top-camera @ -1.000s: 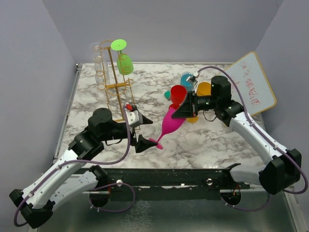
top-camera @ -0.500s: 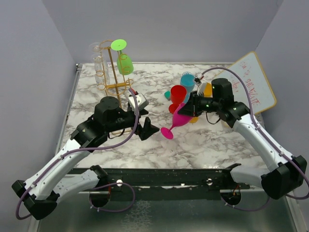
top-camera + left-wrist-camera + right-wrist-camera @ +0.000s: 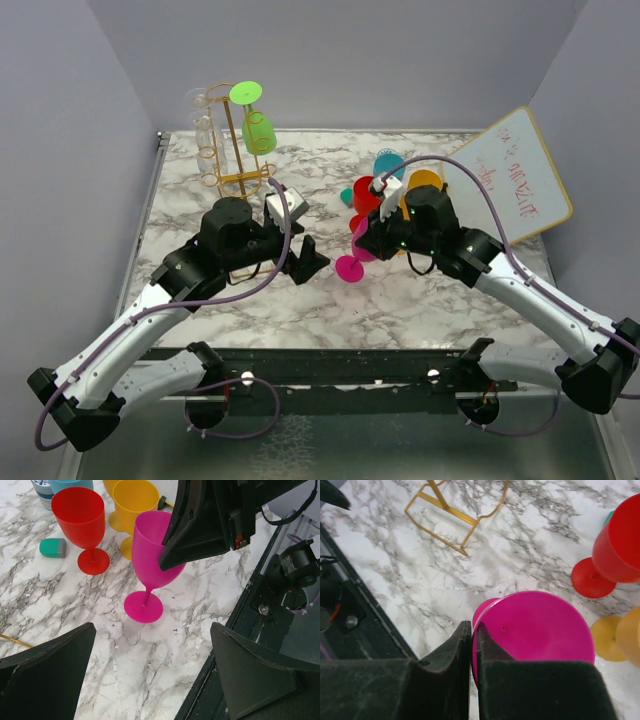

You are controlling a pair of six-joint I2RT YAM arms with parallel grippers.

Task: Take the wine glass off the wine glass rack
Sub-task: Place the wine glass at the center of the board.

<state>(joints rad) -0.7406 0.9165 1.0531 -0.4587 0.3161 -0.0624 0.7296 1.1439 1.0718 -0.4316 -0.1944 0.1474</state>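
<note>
Nearly done I reckon: magenta plastic wine glass [image 3: 152,550] is off the gold wire rack [image 3: 240,180] at 11 o'clock, right fingers [image 3: 445,655] pinching its rim mid tabletop [image 3: 450,300], left fingers [image 3: 45,675] wide open, only set-down left.

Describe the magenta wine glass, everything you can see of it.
The magenta wine glass looks like opaque plastic: a deep bowl, thin stem and round foot. It stands roughly upright over the marble table, apart from the red wine glass. The right gripper pinches its rim. Whether its foot rests on the marble is unclear.
</note>
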